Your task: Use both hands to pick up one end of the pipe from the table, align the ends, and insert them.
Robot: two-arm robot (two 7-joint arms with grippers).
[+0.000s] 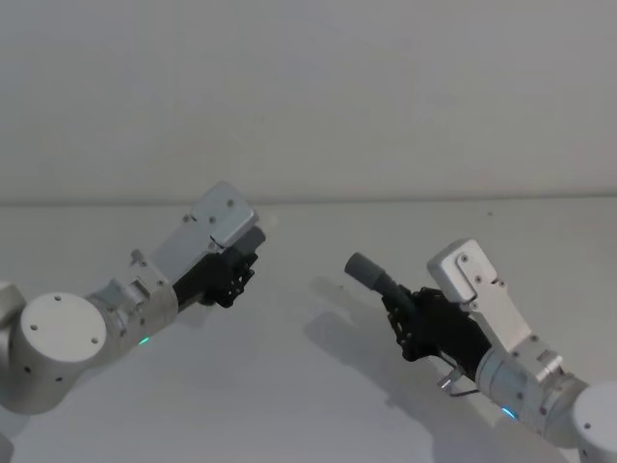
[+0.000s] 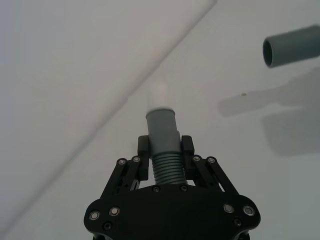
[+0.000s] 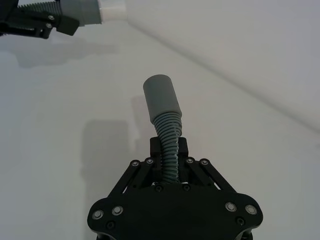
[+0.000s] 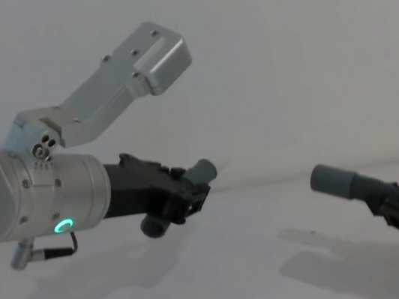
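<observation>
The left end effector is pinching the short hose piece on its ribbed part, just behind the smooth cuff. It is holding the piece above the white counter on the robot's left, with the cuff's pale tip pointing toward the middle. On the robot's right, the right end effector is pinching the long hose piece on its ribs. The grey socket cuff is sticking out beyond the fingers, angling up and toward the left arm. The two ends are hanging well apart, casting shadows on the counter beneath them.
</observation>
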